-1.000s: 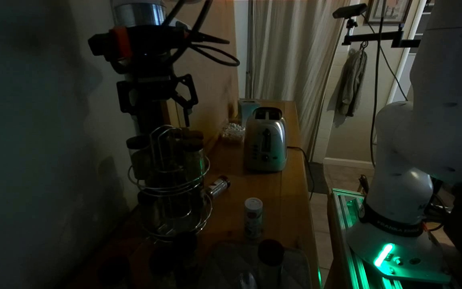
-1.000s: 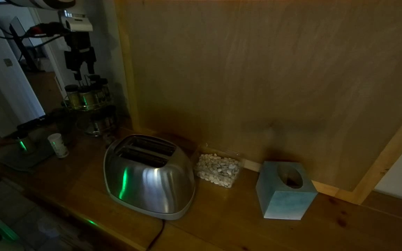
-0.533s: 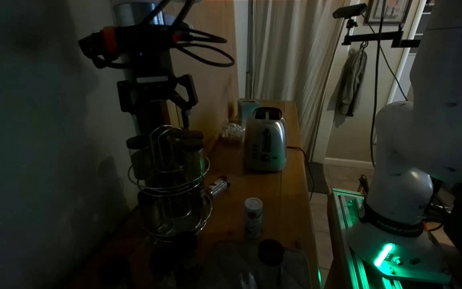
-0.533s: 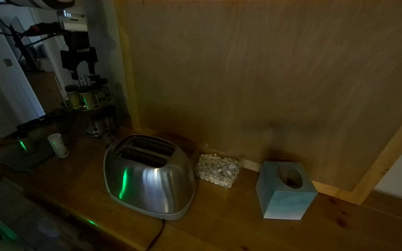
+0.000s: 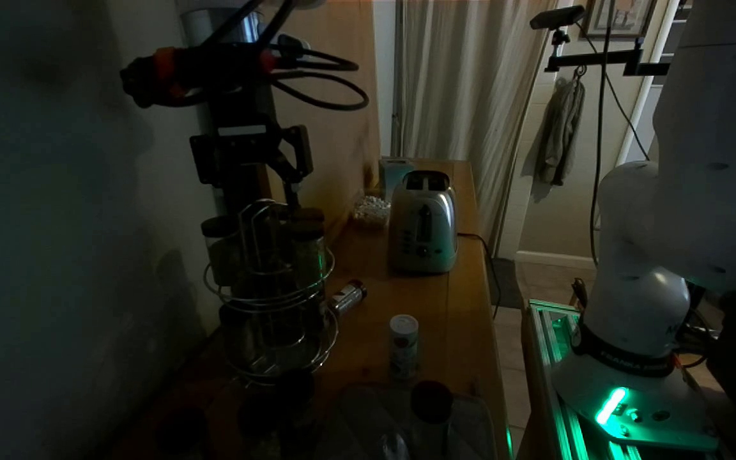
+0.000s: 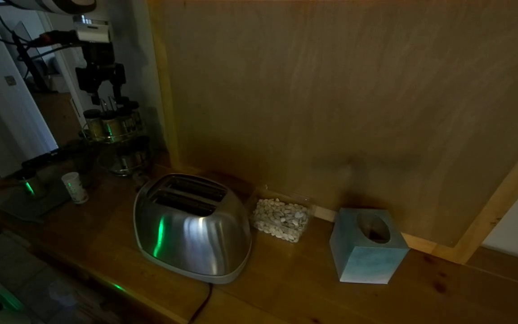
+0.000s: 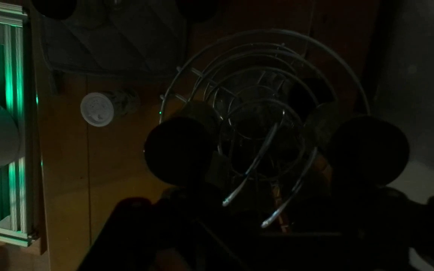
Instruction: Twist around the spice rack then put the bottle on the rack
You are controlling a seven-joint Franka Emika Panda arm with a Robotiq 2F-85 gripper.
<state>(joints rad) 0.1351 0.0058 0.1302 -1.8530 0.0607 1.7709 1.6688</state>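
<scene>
The two-tier wire spice rack (image 5: 272, 305) stands by the wall with dark-lidded jars on its tiers. It also shows in an exterior view (image 6: 119, 138) and in the wrist view (image 7: 273, 32). My gripper (image 5: 259, 191) points down over the rack, its fingers apart, at the height of the wire handle (image 5: 250, 223). In the wrist view the two handle wires (image 7: 254, 165) rise between the dark jaws (image 7: 262, 214); I cannot tell whether they touch. A white-lidded bottle (image 5: 404, 348) stands upright on the counter beside the rack. A small bottle (image 5: 347, 297) lies on its side near the rack's base.
A steel toaster (image 6: 191, 229), a box of pebbles (image 6: 281, 219) and a blue tissue box (image 6: 369, 247) stand along the counter. A dark-lidded jar (image 5: 430, 409) stands on a grey mat (image 5: 355, 415). The wall (image 5: 151, 191) is close to the rack.
My wrist has turned about its vertical axis, swinging the wrist camera and cables round. The gripper has come down slightly towards the rack's handle. The rack and bottles look unmoved.
</scene>
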